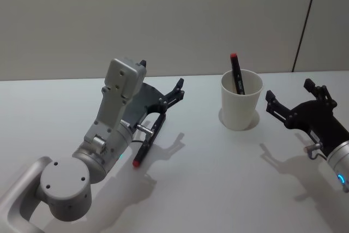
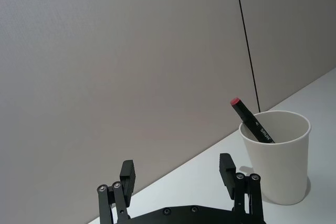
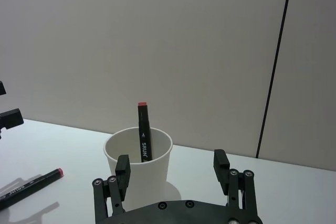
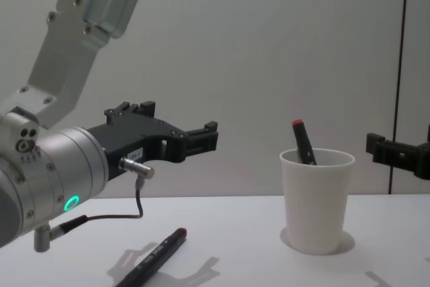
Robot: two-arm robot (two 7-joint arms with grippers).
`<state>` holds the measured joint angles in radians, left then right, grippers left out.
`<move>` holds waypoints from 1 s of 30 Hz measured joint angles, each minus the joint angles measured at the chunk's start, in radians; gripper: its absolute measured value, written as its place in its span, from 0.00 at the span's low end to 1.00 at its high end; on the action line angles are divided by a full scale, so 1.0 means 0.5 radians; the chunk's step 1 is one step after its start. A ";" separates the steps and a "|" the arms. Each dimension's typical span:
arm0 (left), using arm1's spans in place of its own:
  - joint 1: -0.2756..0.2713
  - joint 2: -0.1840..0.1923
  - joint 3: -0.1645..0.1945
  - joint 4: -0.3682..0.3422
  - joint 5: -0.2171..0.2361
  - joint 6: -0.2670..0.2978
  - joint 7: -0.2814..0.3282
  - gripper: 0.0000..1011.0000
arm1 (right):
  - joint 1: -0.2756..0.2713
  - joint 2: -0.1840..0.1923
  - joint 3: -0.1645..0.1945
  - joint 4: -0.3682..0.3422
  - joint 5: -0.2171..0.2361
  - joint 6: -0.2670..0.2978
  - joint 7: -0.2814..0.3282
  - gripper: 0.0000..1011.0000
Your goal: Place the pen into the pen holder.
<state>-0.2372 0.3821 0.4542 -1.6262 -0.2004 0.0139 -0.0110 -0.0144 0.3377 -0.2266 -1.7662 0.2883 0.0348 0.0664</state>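
Observation:
The pen holder (image 1: 241,107) is a white paper cup standing on the table, right of centre. One black pen with a red cap (image 1: 236,73) leans inside it, also seen in the left wrist view (image 2: 252,122). A second black pen with a red end (image 1: 145,147) lies flat on the table, beneath my left gripper (image 1: 170,105). That gripper hovers open above the table, left of the cup, with nothing between its fingers. My right gripper (image 1: 289,92) is open and empty to the right of the cup, facing it (image 3: 137,167).
The white table (image 1: 207,189) runs back to a plain grey wall. In the chest view the lying pen (image 4: 154,257) rests near the front, left of the cup (image 4: 317,199). A cable hangs from the left wrist (image 4: 138,196).

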 joint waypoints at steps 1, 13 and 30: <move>0.000 0.000 0.000 0.000 0.000 0.000 0.000 0.99 | 0.000 0.000 0.000 0.000 0.000 0.000 0.000 0.99; 0.013 0.019 -0.017 -0.032 -0.049 0.059 -0.048 0.99 | 0.000 0.000 0.001 -0.001 0.000 0.000 0.000 0.99; 0.089 0.141 -0.092 -0.180 -0.182 0.279 -0.097 0.99 | 0.000 0.000 0.002 -0.001 -0.002 -0.002 0.001 0.99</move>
<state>-0.1927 0.4526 0.4083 -1.7164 -0.2915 0.1535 -0.0593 -0.0147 0.3374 -0.2258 -1.7668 0.2876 0.0340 0.0669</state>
